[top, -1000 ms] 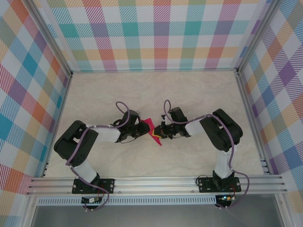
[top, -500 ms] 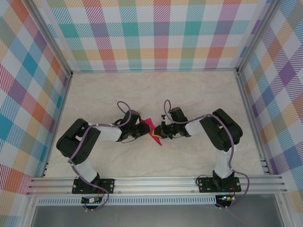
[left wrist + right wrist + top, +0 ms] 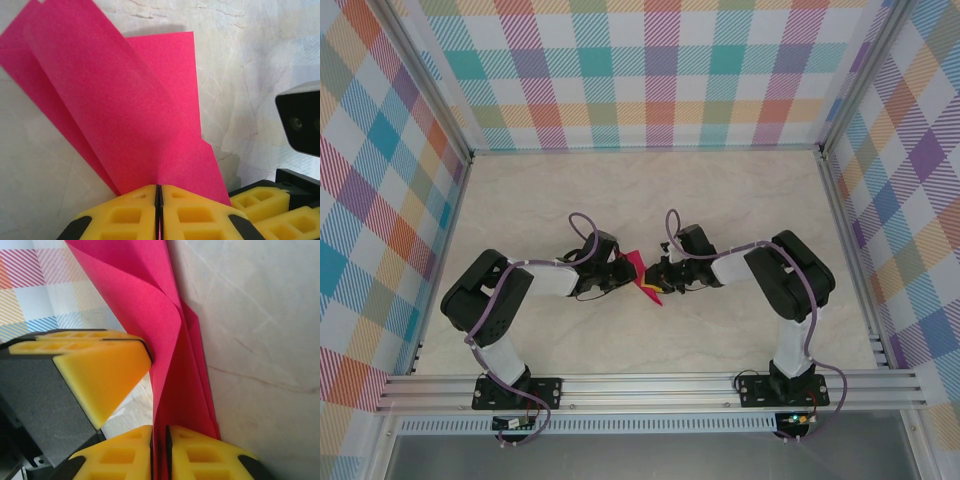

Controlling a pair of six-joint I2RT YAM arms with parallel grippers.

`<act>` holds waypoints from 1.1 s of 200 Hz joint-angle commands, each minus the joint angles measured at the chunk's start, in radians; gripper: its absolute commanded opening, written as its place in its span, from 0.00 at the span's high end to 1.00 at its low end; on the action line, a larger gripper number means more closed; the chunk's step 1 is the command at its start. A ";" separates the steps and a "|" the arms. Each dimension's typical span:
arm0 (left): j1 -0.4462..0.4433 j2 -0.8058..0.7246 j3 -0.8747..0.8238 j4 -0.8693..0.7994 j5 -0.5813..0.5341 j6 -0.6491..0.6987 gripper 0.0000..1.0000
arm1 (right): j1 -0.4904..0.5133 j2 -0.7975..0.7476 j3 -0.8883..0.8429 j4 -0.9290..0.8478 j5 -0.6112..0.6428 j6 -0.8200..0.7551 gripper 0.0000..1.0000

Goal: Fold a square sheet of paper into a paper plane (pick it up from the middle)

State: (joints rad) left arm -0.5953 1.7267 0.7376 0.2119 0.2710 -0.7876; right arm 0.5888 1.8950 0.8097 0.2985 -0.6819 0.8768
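Note:
The magenta paper plane (image 3: 642,274), a narrow pointed fold with creased flaps, hangs just above the table's middle between both grippers. My left gripper (image 3: 627,271) comes in from the left and is nearly closed on the fold's edge (image 3: 158,187), with the flaps (image 3: 120,95) fanning away from it. From the right, my right gripper (image 3: 659,279) has the layered paper (image 3: 167,345) in the narrow slit between its pads (image 3: 159,430). The left gripper's yellow finger (image 3: 100,375) touches the paper just beside that grip.
The marbled tabletop (image 3: 650,190) is fenced by metal rails and checked walls (image 3: 620,60). In the left wrist view the right gripper's yellow fingers (image 3: 270,207) and its wrist camera (image 3: 300,117) sit close at the lower right.
The left arm's elbow has crept slightly to the right. Both grippers and the paper stay at the same spot in the middle.

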 commanded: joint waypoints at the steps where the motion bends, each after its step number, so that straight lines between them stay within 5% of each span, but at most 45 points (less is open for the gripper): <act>1: -0.014 0.014 0.006 -0.060 -0.033 0.011 0.90 | -0.005 -0.051 0.003 -0.105 -0.009 -0.041 0.83; 63: -0.014 0.011 0.002 -0.061 -0.032 0.008 0.91 | -0.005 -0.102 -0.016 -0.181 -0.012 -0.066 0.81; 127: -0.014 0.015 0.006 -0.072 -0.038 0.007 0.91 | -0.006 -0.058 -0.024 -0.231 -0.005 -0.093 0.93; 220: -0.014 0.025 0.025 -0.078 -0.032 0.003 0.91 | -0.004 -0.009 0.020 -0.294 -0.008 -0.153 0.92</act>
State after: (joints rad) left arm -0.5980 1.7271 0.7509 0.1856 0.2687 -0.7883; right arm 0.5888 1.8355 0.8181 0.0433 -0.6682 0.7540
